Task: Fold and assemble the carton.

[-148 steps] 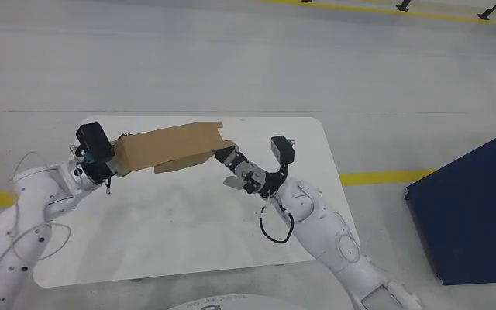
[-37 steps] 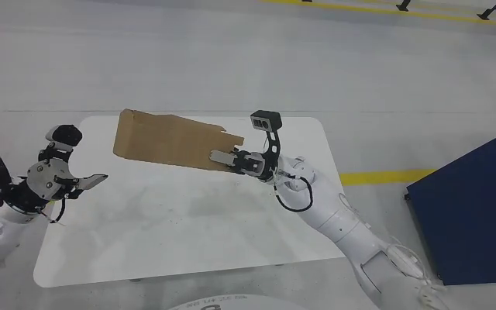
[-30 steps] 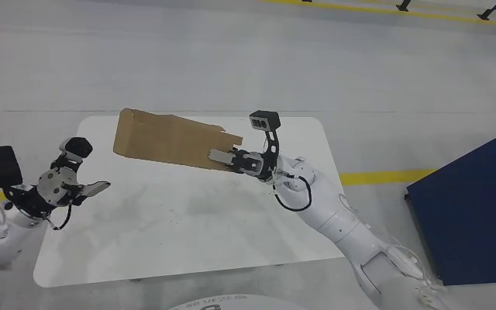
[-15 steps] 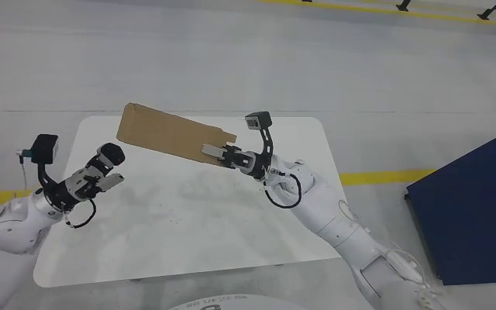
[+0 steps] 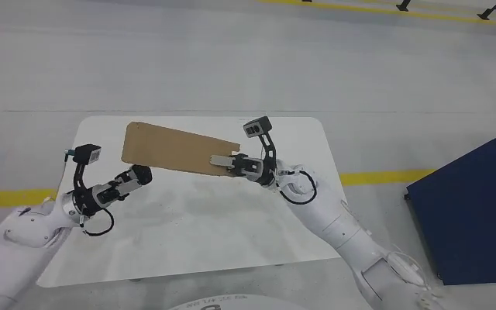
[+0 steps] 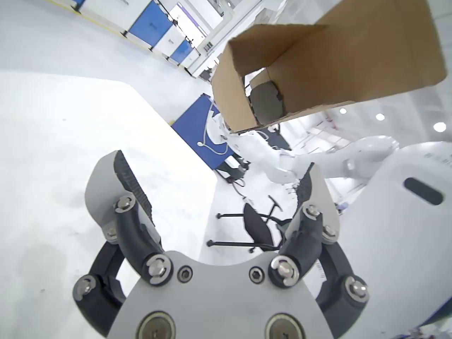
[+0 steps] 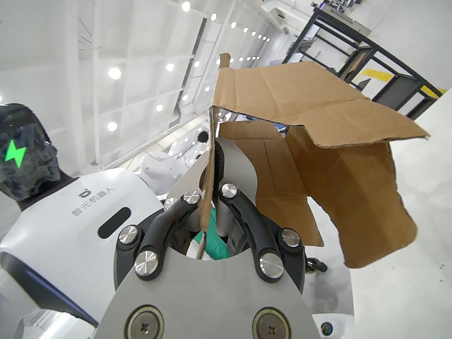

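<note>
A brown cardboard carton [image 5: 177, 148] hangs above the white table [image 5: 194, 225], opened into a rectangular tube. My right gripper [image 5: 219, 161] is shut on one wall of the carton [image 7: 303, 107] at its right end, where loose flaps hang; the pinched cardboard edge runs between its fingers [image 7: 220, 164]. My left gripper [image 5: 144, 174] is open and holds nothing, just below the carton's left end without touching it. In the left wrist view the carton's open mouth [image 6: 317, 61] faces the left gripper [image 6: 215, 174], which stands below it.
A dark blue cabinet [image 5: 457, 209] stands on the floor to the right of the table. A yellow floor line [image 5: 380, 177] runs beside it. A black office chair [image 6: 259, 225] stands on the floor beyond the table's edge.
The left arm swung in from the table's left edge toward the carton's left end. The right gripper took hold and shifted the carton slightly.
</note>
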